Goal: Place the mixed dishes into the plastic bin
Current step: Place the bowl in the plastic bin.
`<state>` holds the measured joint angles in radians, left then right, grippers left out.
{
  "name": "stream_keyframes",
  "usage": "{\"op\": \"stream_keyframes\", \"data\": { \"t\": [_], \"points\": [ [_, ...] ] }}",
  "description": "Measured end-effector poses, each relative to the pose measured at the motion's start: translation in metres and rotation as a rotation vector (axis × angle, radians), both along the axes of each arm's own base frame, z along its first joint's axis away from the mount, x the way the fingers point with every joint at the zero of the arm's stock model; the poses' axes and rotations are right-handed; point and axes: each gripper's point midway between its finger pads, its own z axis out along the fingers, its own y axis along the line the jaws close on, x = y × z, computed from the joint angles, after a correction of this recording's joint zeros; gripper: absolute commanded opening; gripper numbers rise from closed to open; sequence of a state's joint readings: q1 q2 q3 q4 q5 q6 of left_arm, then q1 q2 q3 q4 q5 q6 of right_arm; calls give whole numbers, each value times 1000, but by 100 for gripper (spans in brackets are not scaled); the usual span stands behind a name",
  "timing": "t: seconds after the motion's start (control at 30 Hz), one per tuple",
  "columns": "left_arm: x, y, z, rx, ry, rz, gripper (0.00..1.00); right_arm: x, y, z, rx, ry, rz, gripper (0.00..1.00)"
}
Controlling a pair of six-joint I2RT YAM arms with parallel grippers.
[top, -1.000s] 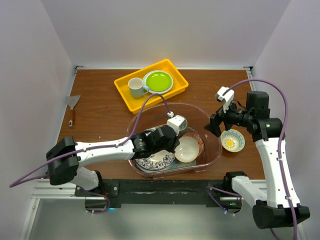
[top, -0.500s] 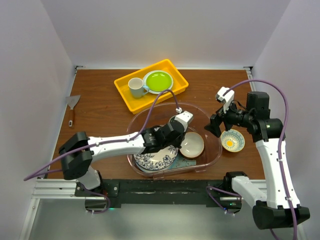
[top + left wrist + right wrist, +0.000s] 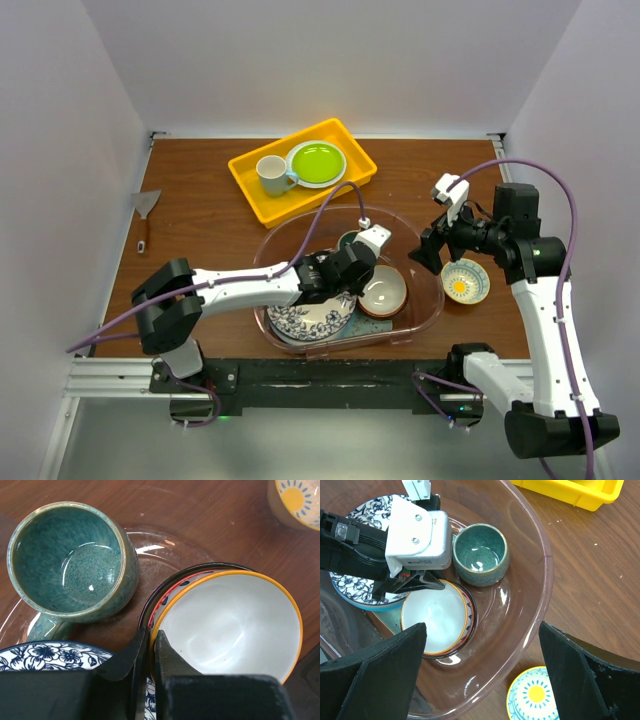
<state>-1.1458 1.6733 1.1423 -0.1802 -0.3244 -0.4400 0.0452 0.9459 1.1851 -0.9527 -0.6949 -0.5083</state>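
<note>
The plastic bin (image 3: 438, 292) holds the dishes. My left gripper (image 3: 360, 288) reaches into it and is shut on the near rim of the tan bowl (image 3: 230, 625), one finger inside and one outside the orange edge. That bowl sits nested in the red-patterned bowl (image 3: 170, 587). The dark teal mug (image 3: 65, 562) stands upright just beyond, and the blue-floral plate (image 3: 305, 322) lies at the bin's near left. My right gripper (image 3: 482, 630) hangs open and empty above the bin's right rim (image 3: 545, 570).
A small bowl with a yellow sun pattern (image 3: 465, 281) sits on the table right of the bin. At the back, a yellow tray (image 3: 345, 140) holds a white mug (image 3: 270, 175) and a lime-green plate (image 3: 316, 162). A scraper (image 3: 145, 215) lies far left.
My left gripper carried the tan bowl rightward and lowered it level into the red-patterned bowl. The right arm has stayed still.
</note>
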Motion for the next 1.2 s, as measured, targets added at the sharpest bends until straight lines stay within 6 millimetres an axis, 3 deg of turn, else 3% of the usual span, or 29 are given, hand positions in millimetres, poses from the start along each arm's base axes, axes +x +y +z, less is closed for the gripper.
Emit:
{"op": "stream_keyframes", "data": {
  "t": [0.17,0.3,0.4,0.6,0.77,0.97,1.2],
  "points": [
    [1,1,0,8,-10,0,28,0,0,0,1,0,1,98],
    [2,5,6,12,-22,2,46,0,0,0,0,0,0,98],
    [2,8,27,-14,-54,-8,62,0,0,0,0,0,0,99],
    [2,21,94,-143,-150,-19,85,0,0,0,-2,1,-1,99],
    [11,45,126,-207,-210,2,94,0,-2,-1,-9,2,-5,99],
    [18,74,135,-205,-249,26,100,-1,-5,-5,-32,10,-14,99],
    [18,116,153,-201,-333,66,100,-2,-10,-9,-68,13,-16,99]
  ]
}}
